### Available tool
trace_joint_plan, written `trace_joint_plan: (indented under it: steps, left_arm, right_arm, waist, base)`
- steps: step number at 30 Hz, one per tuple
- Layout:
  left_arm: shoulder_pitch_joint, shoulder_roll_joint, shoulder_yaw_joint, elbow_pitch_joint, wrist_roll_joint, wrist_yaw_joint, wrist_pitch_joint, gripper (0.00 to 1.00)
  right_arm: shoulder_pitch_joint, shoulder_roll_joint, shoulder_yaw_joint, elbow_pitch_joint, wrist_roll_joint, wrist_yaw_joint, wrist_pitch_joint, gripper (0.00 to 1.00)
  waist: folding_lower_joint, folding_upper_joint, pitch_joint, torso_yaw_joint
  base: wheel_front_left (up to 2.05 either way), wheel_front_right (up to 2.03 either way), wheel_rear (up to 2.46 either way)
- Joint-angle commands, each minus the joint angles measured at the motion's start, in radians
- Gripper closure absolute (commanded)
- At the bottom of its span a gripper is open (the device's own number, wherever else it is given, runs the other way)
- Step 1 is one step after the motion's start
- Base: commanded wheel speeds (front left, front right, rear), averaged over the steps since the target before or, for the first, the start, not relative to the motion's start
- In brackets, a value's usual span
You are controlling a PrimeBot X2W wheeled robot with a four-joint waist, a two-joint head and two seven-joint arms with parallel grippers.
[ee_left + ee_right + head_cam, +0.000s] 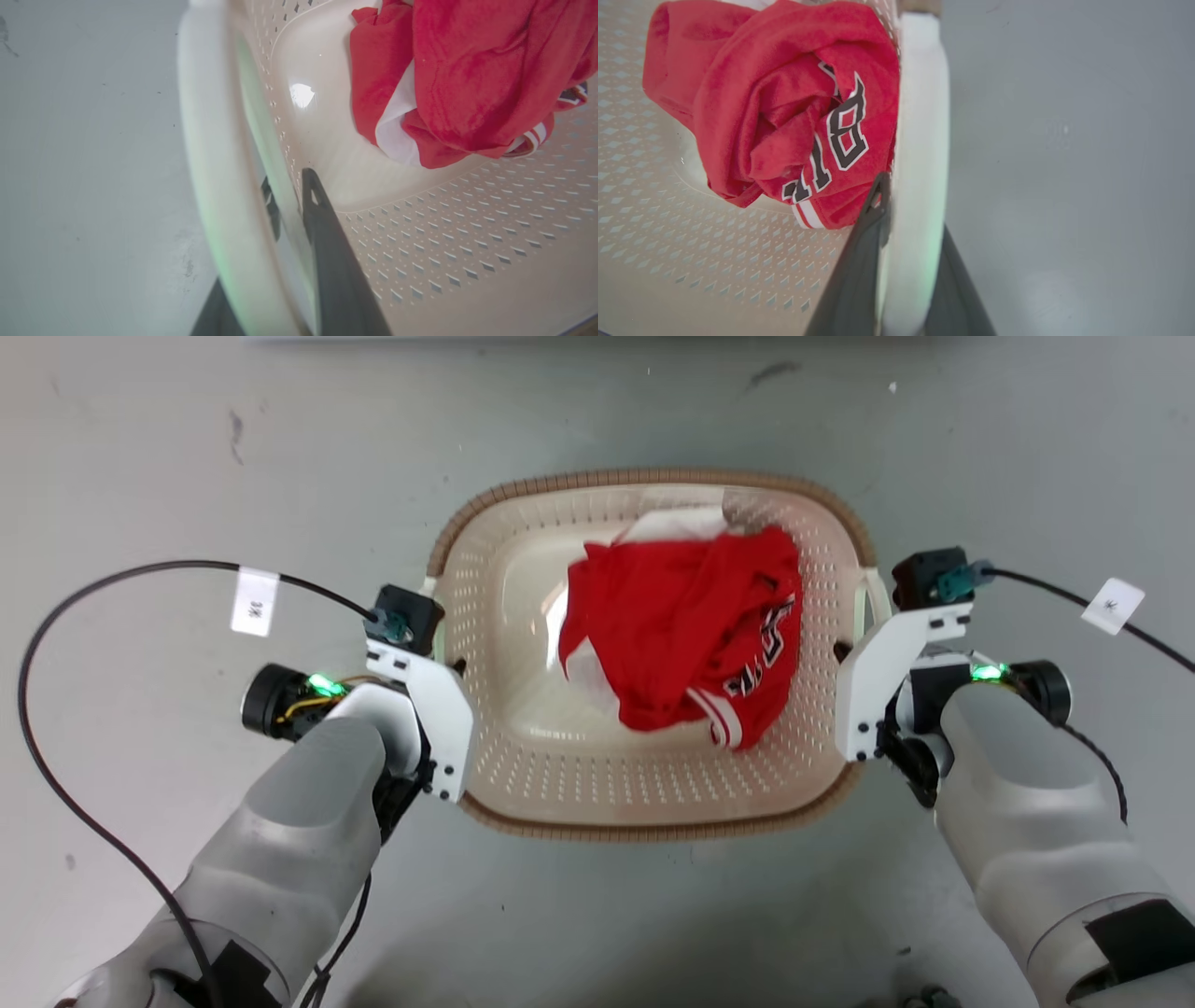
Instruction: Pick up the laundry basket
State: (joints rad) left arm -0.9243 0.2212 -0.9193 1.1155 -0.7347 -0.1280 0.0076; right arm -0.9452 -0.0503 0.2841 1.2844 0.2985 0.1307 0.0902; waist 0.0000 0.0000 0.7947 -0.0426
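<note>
While the cream, perforated plastic laundry basket with its brown woven-look rim is sitting mid-frame on the plain grey floor, both arms are flanking it. The left gripper is working at the basket's 9 o'clock and the right gripper at its 3 o'clock.

Grip state: each gripper is straddling a white plastic loop handle (left handle, right handle). One dark finger is reaching inside the wall and one is staying outside. Both pairs are looking pinched onto their handles, though I am judging firm contact rather than seeing it.

Load: the crumpled red jersey with black-and-white lettering is lying toward the basket's 2 o'clock, just beside the right inner finger.

Risks I am expecting:
- The smooth, rounded handles are offering little purchase, so a fast lift is likely to let one slide out.
- Weight is sitting off-centre toward 3 o'clock, so unequal lifting is risking a tilt and a spilled jersey.
- The right inner finger is risking a snag on the cloth.
- Arms drifting apart or together are going to flex the thin loops.
</note>
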Motion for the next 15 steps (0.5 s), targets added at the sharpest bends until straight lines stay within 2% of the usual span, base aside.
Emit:
trace_joint_plan:
  steps: [1,8,15]
  left_arm:
    - [0.014,0.0,-0.014,-0.008,-0.003,-0.004,0.008,1.0]
    - [0.04,0.017,-0.103,-0.071,-0.105,-0.004,0.131,1.0]
    - [0.065,0.051,-0.187,-0.138,-0.201,-0.005,0.276,1.0]
  right_arm:
    - [0.007,0.0,0.006,-0.001,-0.009,0.0,0.005,1.0]
    - [0.037,0.0,0.016,0.004,-0.078,0.0,0.181,1.0]
    - [0.058,0.0,0.029,0.004,-0.072,0.0,0.325,1.0]
  waist:
    - [0.0,0.0,-0.037,0.001]
    - [0.0,0.0,-0.194,0.015]
    - [0.0,0.0,-0.338,0.03]
  base:
    - [0.0,0.0,0.0]
    - [0.0,0.0,0.0]
    - [0.0,0.0,0.0]
